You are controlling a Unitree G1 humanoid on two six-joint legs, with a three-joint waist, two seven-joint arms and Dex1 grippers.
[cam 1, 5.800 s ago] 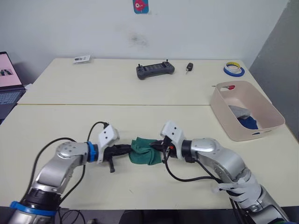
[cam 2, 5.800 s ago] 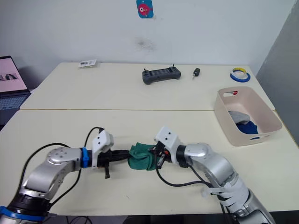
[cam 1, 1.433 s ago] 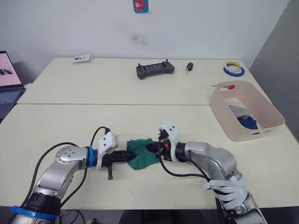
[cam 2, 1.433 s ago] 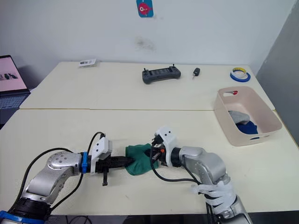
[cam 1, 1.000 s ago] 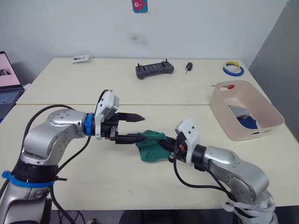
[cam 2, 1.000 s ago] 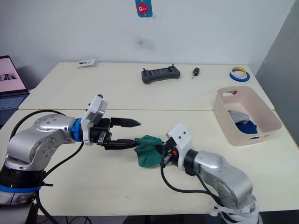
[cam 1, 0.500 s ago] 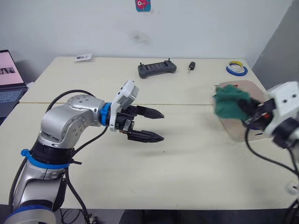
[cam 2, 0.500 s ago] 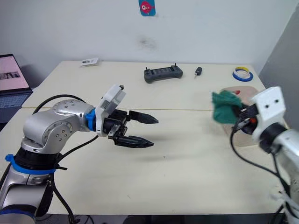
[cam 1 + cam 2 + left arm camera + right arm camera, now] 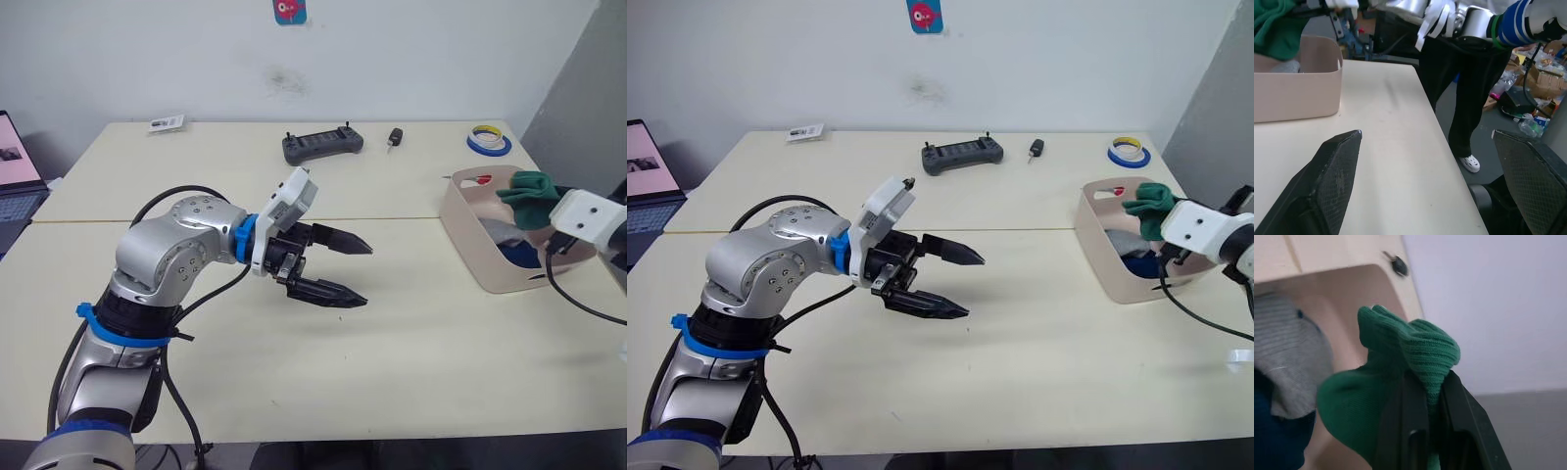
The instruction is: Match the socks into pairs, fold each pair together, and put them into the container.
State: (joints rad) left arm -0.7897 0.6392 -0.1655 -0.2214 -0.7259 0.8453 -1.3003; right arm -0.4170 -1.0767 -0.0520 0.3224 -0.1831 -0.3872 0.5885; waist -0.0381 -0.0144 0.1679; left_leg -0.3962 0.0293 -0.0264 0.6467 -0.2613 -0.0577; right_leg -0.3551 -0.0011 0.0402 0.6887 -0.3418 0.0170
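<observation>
Right end effector (image 9: 1425, 431) clamped on green pair (image 9: 1151, 203), now carried from surface's near middle to above container (image 9: 470, 245) at right edge | left end effector (image 9: 348, 269) released, wide, lifted mid-surface | grey, blue already inside; drop remaining.

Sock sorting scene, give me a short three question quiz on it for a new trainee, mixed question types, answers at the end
1. True or false: the left gripper is shut on a sock.
2. Which sock bundle does the right gripper hold over the container? A. grey B. green C. dark blue
3. Fill in: inside the tub lie a grey sock and a ____ one.

Key
1. False. Its fingers are spread wide over the table and hold nothing.
2. B. The green pair is pinched between its fingers above the tub.
3. Dark blue.
</observation>
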